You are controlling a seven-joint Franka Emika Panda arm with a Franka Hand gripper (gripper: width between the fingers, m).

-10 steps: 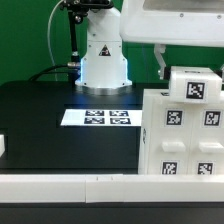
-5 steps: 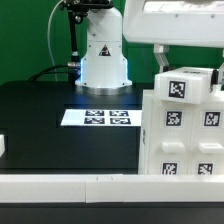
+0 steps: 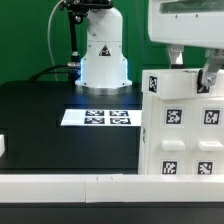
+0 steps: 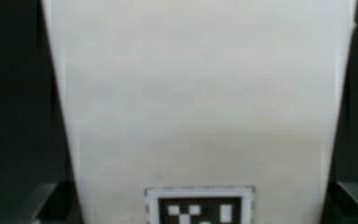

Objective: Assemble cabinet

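Closest to the tool, the wrist view is almost filled by a broad white panel (image 4: 194, 100) with a black-and-white tag (image 4: 202, 208) at one end; you see the two dark fingertips (image 4: 43, 205) flanking that tagged end, one on each side, so the gripper (image 3: 192, 68) straddles the panel with its jaws spread fairly wide. From these views you cannot tell whether the pads actually press the panel or merely bracket it. In the exterior view the gripper hangs directly above the cabinet (image 3: 180, 135), a boxy white stack of tagged panels standing on the black table (image 3: 50, 120), near the exterior view's right edge. The panel between the fingers appears to be the cabinet's topmost piece, its tagged face toward the camera, its long axis running across the line between the fingers. So the work lies straight below the tool, and the coming move likely turns on a plain vertical line, with no sideways reach. Beyond the cabinet, away from the tool, the marker board (image 3: 100, 117) lies flat on the table, and past it stands the arm's white base (image 3: 103, 55).
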